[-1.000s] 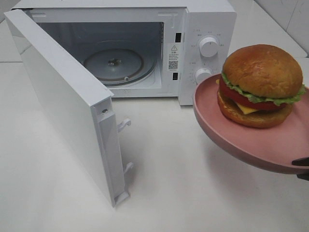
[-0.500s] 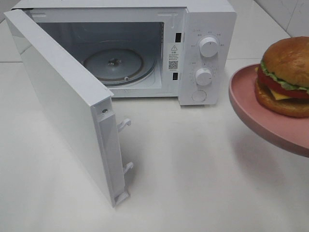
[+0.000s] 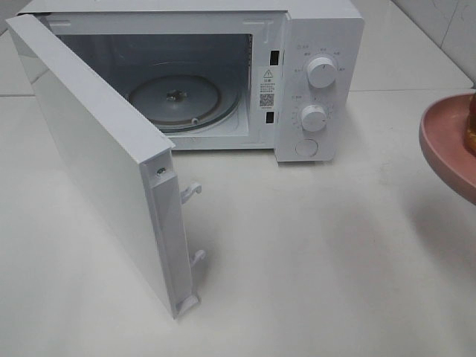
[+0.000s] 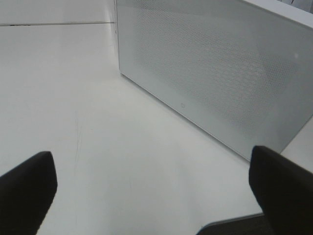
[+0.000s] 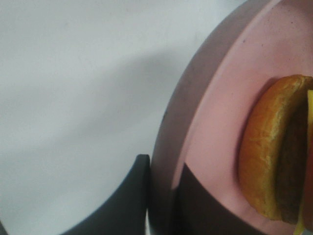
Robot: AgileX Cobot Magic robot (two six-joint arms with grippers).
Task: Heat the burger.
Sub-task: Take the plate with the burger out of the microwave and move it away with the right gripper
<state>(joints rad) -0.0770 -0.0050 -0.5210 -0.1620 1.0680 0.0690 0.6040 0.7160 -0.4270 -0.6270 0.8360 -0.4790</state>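
Note:
The burger (image 5: 274, 156) sits on a round pink plate (image 5: 220, 112); in the right wrist view I see its golden bun, brown patty and a strip of yellow cheese. My right gripper (image 5: 164, 169) is shut on the plate's rim, one finger on each face. From the high camera only part of the plate (image 3: 446, 145) and a sliver of the burger (image 3: 471, 123) show at the right edge, held above the table. My left gripper (image 4: 151, 186) is open, empty, low over the table beside the door's outer face (image 4: 210, 73).
The white microwave (image 3: 320, 30) stands at the back with its door (image 3: 97, 156) swung wide toward the front left. Its glass turntable (image 3: 178, 100) is bare. Two knobs and a button are on the right panel (image 3: 314, 117). White tabletop (image 3: 312, 253) lies in front.
The plate with the burger has moved to the right, from in front of the control panel to mostly past the right edge of the high view. The microwave has not moved.

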